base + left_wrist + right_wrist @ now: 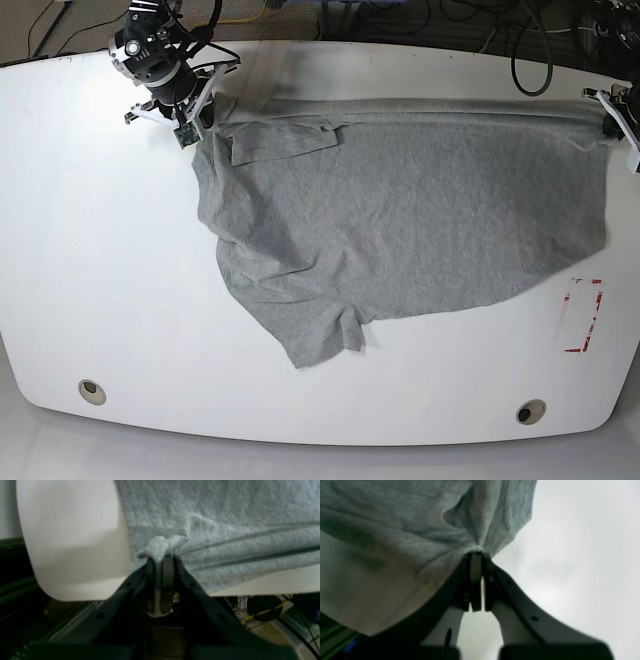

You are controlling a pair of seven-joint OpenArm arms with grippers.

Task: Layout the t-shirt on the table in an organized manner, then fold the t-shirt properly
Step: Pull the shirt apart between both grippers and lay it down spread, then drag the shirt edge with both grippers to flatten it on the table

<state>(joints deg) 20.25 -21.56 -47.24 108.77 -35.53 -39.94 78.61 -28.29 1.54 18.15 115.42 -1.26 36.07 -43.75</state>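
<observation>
T-shirt [400, 220] | I see its far hem taut 9-to-3 | right gripper [188, 128] pinches the 9 corner | left gripper [612, 118] pinches the 3 corner | body sags toward 6.

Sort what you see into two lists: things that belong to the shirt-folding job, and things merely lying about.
Belonging to the job:
- t-shirt, spread grey cloth
- table, white top
- left gripper, shut on the shirt's edge
- right gripper, shut on the shirt's edge

Merely there:
- red-outlined mark
- two metal grommets
- cables behind the table
</observation>
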